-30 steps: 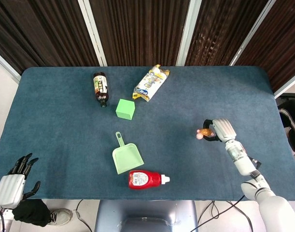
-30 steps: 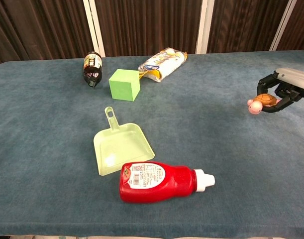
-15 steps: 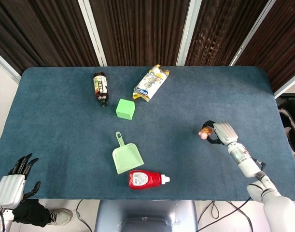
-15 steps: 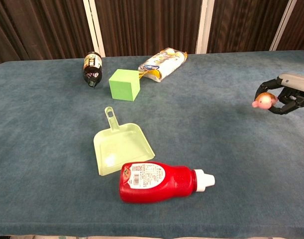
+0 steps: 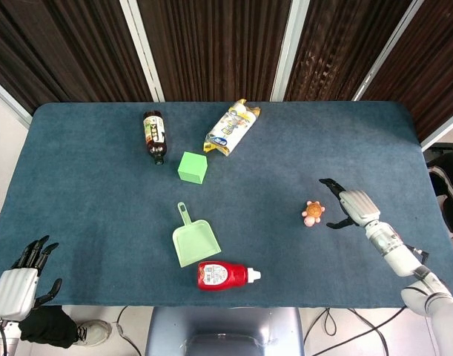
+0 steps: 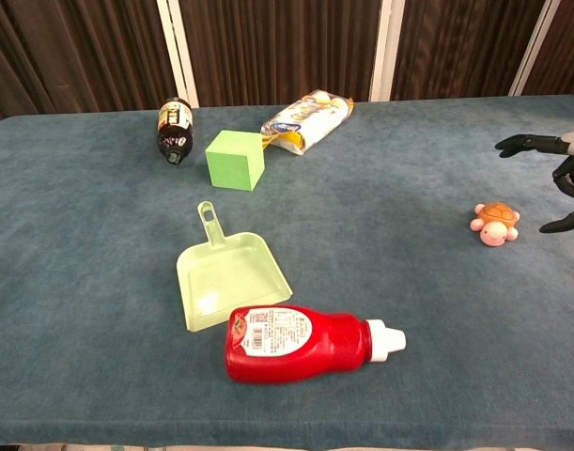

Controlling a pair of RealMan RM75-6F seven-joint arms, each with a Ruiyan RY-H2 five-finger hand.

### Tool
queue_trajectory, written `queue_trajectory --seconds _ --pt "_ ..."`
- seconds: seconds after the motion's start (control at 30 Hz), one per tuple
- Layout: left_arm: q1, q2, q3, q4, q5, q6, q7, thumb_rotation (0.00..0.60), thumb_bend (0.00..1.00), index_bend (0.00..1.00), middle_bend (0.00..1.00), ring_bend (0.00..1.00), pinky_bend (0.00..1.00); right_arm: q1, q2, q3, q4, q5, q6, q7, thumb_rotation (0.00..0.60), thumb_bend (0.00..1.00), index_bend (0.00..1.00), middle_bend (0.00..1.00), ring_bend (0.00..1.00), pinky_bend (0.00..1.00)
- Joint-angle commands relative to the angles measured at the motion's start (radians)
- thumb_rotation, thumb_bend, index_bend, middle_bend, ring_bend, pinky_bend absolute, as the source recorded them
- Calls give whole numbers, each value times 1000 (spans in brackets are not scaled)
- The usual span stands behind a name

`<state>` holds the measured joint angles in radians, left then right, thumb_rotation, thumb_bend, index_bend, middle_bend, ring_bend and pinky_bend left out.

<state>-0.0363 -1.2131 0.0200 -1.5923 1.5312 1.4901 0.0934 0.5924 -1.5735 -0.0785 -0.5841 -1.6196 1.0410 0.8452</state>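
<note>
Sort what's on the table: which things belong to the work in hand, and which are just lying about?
In hand:
right hand, open, fingers spread
toy turtle, on the cloth just beside that hand, not touching

Lying about:
red bottle
green dustpan
green cube
dark bottle
snack bag
left hand, over the table's front left corner, holding nothing

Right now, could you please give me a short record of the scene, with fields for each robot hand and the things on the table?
right robot hand: open, fingers spread, beside the toy turtle, not touching it
left robot hand: over the table's front left corner, holding nothing
toy turtle: on the cloth
dustpan: near the middle
red bottle: lying on its side, by the dustpan
green block: upright
dark bottle: lying down
snack bag: lying flat
</note>
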Motion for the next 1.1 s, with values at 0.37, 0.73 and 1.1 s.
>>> queue_trajectory --seconds 0.37,0.73,1.1 --pt "-2 9 -6 -25 3 7 36 600 346 157 48 69 331 -250 399 -12 -559 75 266 -334 600 41 165 137 133 291" --pt "-9 13 -14 -46 0 4 66 600 347 142 48 69 331 -379 348 81 -513 187 430 -471 600 41 78 78 116 290" --pt "-16 25 -16 -62 14 8 74 600 346 142 48 69 331 -385 351 90 -538 166 386 -522 600 41 81 78 115 290"
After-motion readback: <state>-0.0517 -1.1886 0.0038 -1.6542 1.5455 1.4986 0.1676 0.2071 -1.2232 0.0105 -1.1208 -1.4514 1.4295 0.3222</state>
